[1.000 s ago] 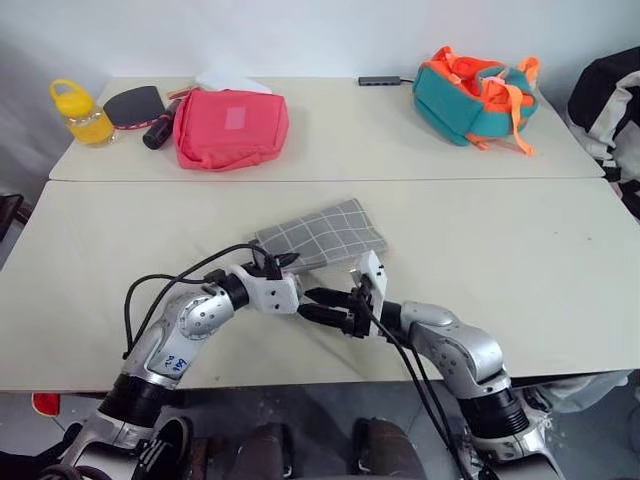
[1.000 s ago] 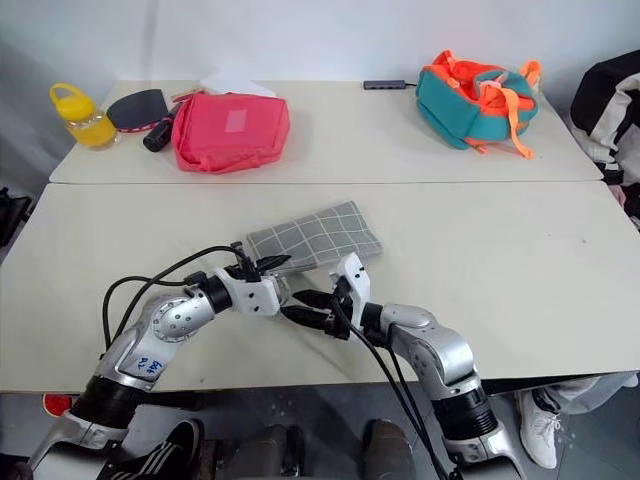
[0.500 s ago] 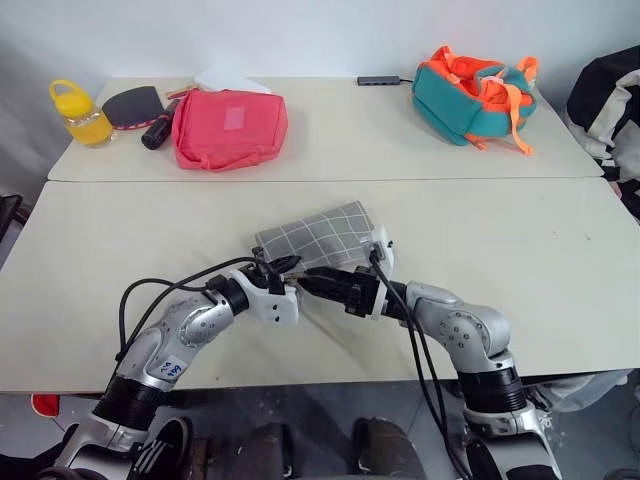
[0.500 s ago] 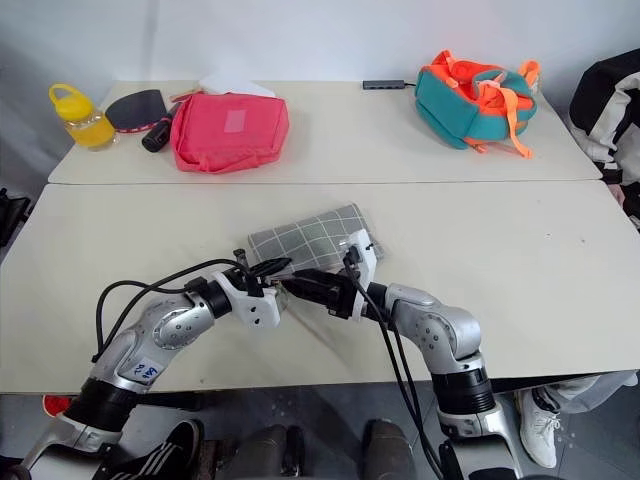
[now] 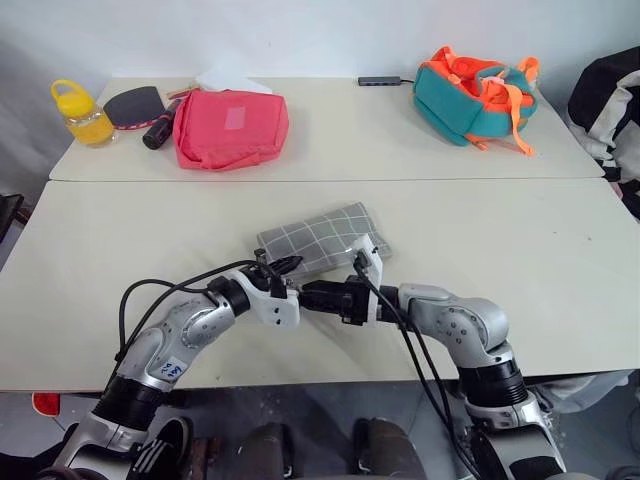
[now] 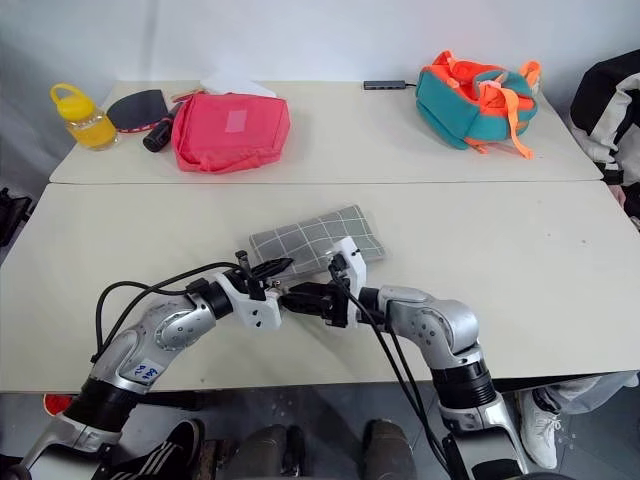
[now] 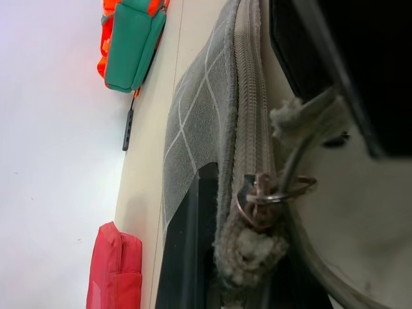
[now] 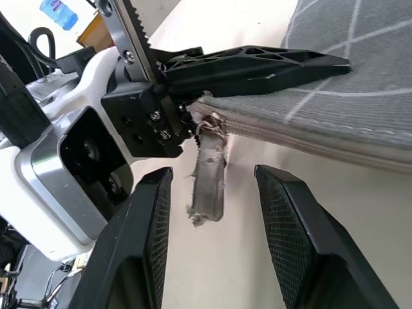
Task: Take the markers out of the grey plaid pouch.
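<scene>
Lying flat, grey plaid pouch (image 5: 322, 238) zipped — left gripper (image 8: 257, 67) clamps its corner, right gripper's (image 8: 215, 193) fingers apart; left wrist view shows ring pull (image 7: 267, 199).

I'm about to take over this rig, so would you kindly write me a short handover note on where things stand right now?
Left end effector: shut on the corner of the grey plaid pouch, at its zipper end, holding it on the near table.
Right end effector: open, fingers either side of the fabric pull tab hanging by the zipper ring, not yet gripping.
Done: pouch pinned. The zipper looks closed; no markers visible.
Left: grip the tab, unzip, take the markers out.
</scene>
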